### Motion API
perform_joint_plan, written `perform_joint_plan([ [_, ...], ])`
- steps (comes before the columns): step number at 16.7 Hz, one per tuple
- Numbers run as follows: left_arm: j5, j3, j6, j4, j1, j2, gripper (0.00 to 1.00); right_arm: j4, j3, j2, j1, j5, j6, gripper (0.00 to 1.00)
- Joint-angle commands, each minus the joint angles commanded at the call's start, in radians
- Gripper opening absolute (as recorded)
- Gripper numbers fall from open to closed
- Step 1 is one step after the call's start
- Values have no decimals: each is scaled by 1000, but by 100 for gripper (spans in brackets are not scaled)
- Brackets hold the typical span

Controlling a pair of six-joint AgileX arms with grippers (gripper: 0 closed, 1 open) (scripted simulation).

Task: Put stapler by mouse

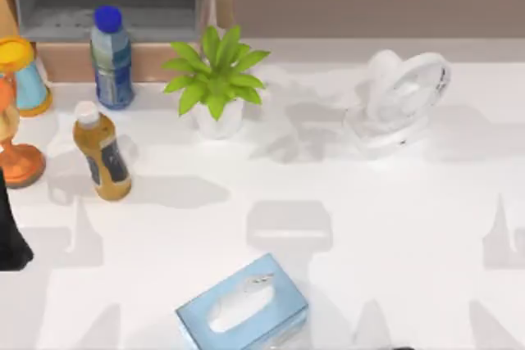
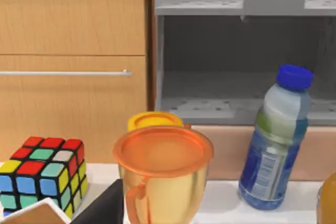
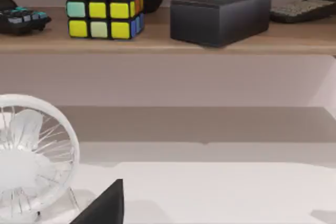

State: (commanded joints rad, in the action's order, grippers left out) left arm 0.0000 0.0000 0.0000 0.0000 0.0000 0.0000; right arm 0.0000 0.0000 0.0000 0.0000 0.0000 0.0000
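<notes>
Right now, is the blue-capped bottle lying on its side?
No, the blue-capped bottle stands upright near the potted plant.

pale blue tissue box (image 1: pixel 243 303), green plant (image 1: pixel 215 71), orange cup (image 2: pixel 164 174)

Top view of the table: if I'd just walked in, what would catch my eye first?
Probably the green potted plant standing near the middle back of the white table, with a white desk fan to its right. On the left stand a blue-capped water bottle and an amber bottle, and a pale blue tissue box sits at the front edge.
</notes>
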Motion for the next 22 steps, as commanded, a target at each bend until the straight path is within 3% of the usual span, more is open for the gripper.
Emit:
perform_joint_plan([
  [4, 0, 0, 0, 0, 0, 0, 100, -19, 26, 31, -2, 0, 2, 100],
  [8, 0, 0, 0, 0, 0, 0, 100, -126, 172, 219, -11, -1, 17, 100],
  [22, 0, 0, 0, 0, 0, 0, 100, -790, 1074, 1523, -74, -4, 108, 100],
])
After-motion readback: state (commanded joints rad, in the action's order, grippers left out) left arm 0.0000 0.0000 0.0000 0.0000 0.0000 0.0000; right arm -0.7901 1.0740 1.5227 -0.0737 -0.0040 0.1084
